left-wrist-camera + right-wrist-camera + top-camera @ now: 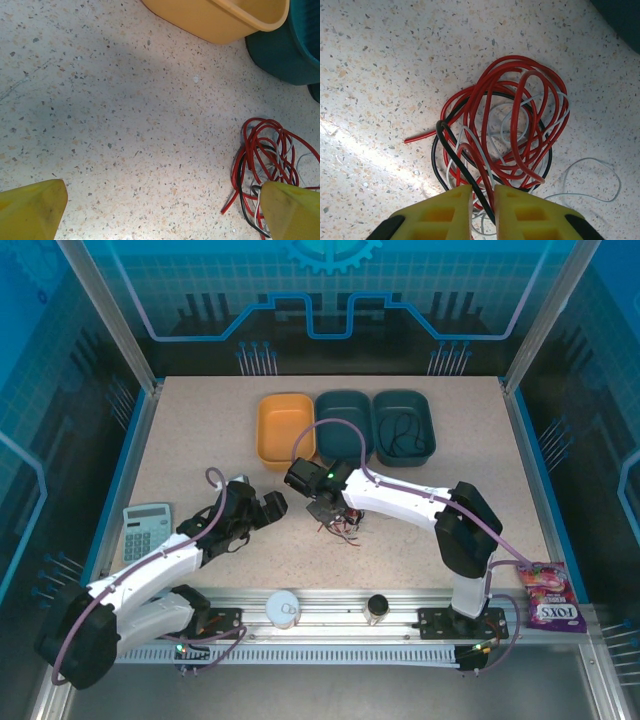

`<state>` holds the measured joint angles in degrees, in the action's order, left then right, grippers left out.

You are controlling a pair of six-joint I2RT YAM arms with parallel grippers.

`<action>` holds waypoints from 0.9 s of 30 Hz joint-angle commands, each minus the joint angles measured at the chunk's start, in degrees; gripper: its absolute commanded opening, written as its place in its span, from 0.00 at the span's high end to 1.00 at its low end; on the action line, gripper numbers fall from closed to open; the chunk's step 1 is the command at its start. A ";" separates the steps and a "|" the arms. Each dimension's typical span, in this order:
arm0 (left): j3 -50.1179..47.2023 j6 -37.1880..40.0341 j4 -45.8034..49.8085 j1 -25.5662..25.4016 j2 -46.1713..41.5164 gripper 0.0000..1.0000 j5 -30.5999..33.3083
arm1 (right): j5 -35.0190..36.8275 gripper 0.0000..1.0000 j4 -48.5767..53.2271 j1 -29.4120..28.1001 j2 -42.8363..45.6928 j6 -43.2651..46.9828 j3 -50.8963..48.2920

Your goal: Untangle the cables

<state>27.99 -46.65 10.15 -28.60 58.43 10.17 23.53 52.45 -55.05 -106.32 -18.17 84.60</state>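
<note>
The cables (pixel 340 525) lie as one tangled bundle of red, black and pale wires mid-table, just below the bins. From the right wrist, the cables (pixel 510 120) spread out ahead of my right gripper (pixel 483 195). Its yellow fingers are closed to a narrow gap, with a black and a red strand showing between them. In the top view my right gripper (pixel 325 508) sits over the bundle's left side. My left gripper (pixel 270 505) hovers left of the bundle, wide open and holding nothing. From its wrist, the cables (pixel 260 150) lie beside the right fingertip (pixel 290 210).
An orange bin (pixel 285 428) and two teal bins (pixel 343 420) (pixel 402 425) stand in a row behind the bundle; the right one holds a black wire. A calculator (pixel 148 530) lies at the left, a candy bag (pixel 550 595) at the front right.
</note>
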 commanded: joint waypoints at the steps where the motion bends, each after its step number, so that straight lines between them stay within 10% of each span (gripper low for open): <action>1: -0.71 -0.74 -0.31 0.65 -0.95 0.01 -1.03 | -0.61 0.80 0.16 0.69 0.06 -0.17 -0.81; 27: -0.68 -0.65 0.01 1.03 -1.13 0.01 -1.30 | -0.17 1.00 0.55 -0.06 8.42 -0.55 -0.40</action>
<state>27.99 -46.65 10.13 -28.23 58.41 9.98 23.16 51.92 -54.70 -102.17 -17.98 84.20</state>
